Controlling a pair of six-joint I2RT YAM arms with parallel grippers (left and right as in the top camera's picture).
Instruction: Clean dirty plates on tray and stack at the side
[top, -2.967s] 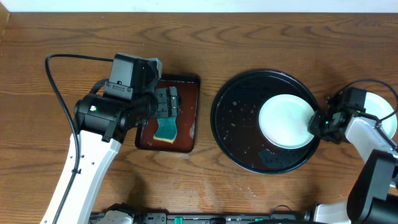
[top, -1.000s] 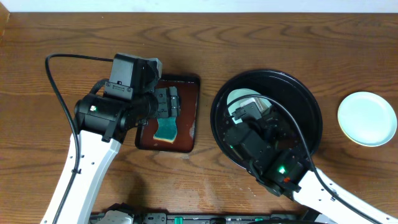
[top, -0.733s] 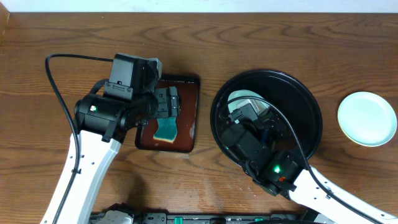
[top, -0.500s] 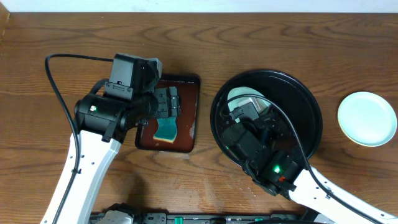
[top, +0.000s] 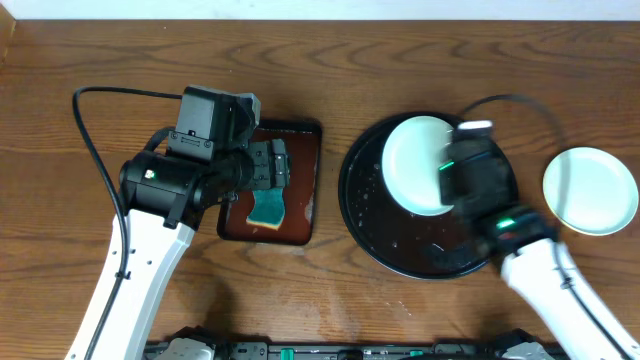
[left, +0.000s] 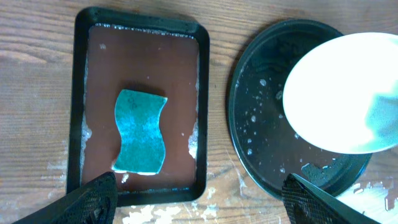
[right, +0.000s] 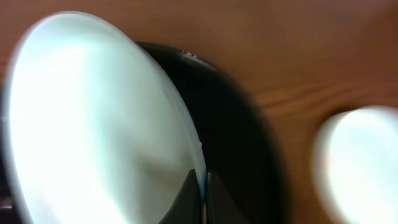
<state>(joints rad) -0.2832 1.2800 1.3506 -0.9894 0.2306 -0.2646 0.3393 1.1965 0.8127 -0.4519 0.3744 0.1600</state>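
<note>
My right gripper (top: 452, 182) is shut on the rim of a pale mint-white plate (top: 418, 165) and holds it tilted over the far part of the large black tray (top: 365, 215). The right wrist view shows the fingers (right: 202, 193) pinching the plate's edge (right: 93, 124) with the tray (right: 230, 124) behind. No red smears show on it. A second pale plate (top: 590, 190) lies on the table right of the tray. The yellow plate is out of view. My left gripper (top: 268, 170) is open and empty above the teal sponge (left: 142, 130).
The sponge (top: 267, 208) lies in the small reddish-brown rectangular tray (top: 300, 135), left of the black tray. Water drops and a wet patch (top: 435, 255) sit on the black tray's floor. White residue spots the wood (left: 149, 214) in front of the small tray.
My right arm has risen from the black tray's right side, carrying the plate toward the tray's far middle. The left arm has not moved.
</note>
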